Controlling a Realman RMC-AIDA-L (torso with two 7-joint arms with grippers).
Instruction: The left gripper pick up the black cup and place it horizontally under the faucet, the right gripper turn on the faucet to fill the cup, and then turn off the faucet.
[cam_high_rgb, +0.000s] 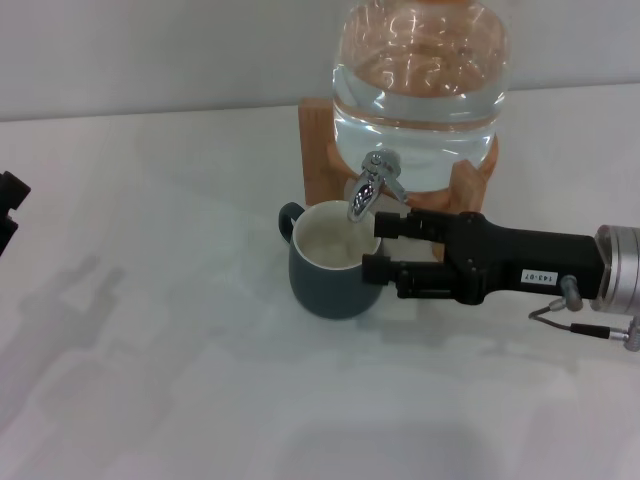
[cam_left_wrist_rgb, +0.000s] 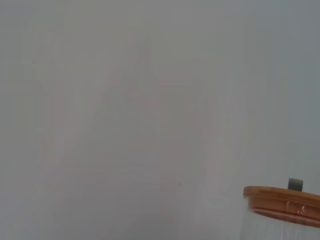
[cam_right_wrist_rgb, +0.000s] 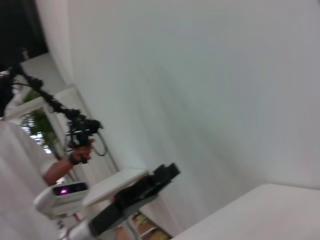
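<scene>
The dark blue-grey cup (cam_high_rgb: 330, 272) stands upright on the white table, its cream inside showing and its handle pointing to the far left. The chrome faucet (cam_high_rgb: 368, 190) juts from the clear water jar (cam_high_rgb: 420, 80), its spout right over the cup's far rim. My right gripper (cam_high_rgb: 378, 247) reaches in from the right and stands open, its fingers at the cup's right rim, just below the faucet and holding nothing. Only a black corner of my left gripper (cam_high_rgb: 8, 205) shows, at the far left edge, well away from the cup. It also appears far off as the left gripper (cam_right_wrist_rgb: 160, 177) in the right wrist view.
The jar rests on a wooden stand (cam_high_rgb: 320, 150) at the back of the table (cam_high_rgb: 180, 380). The left wrist view shows only a pale wall and the jar's orange lid (cam_left_wrist_rgb: 282, 200). A person (cam_right_wrist_rgb: 65, 165) stands in the background of the right wrist view.
</scene>
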